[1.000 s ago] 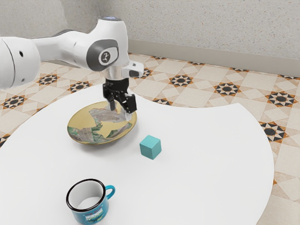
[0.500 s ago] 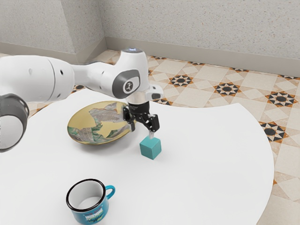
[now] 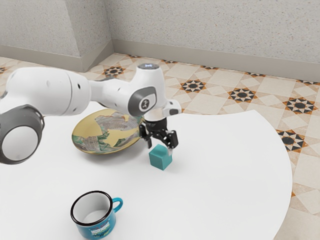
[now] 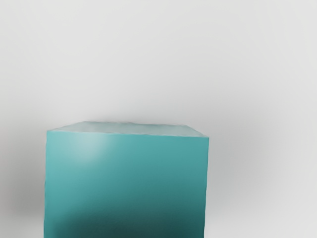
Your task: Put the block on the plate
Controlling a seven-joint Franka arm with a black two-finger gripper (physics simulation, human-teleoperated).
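Exterior view: with its picture as my clock face, the block (image 3: 160, 159) sits on the white table (image 3: 225, 175), the plate (image 3: 116, 136) lies off it at ten o'clock, and the mug (image 3: 95, 228) stands between seven and eight; my gripper (image 3: 160, 148) is right over the block, at its twelve. The fingers stand well apart, one toward the block's ten o'clock, the other toward its one; I see no squeeze from both sides, so I read it as having hold of nothing.

In the wrist view the block looms close under my hand, flat-faced and square-edged; I judge it light, stiff and hardly fragile, though its smooth sides might slip in a high, shallow pinch. I want to sink a little, take two opposite side faces around mid-height, close evenly, then lift clear of the plate's rim toward ten o'clock; closing off-centre could twist or nudge it.
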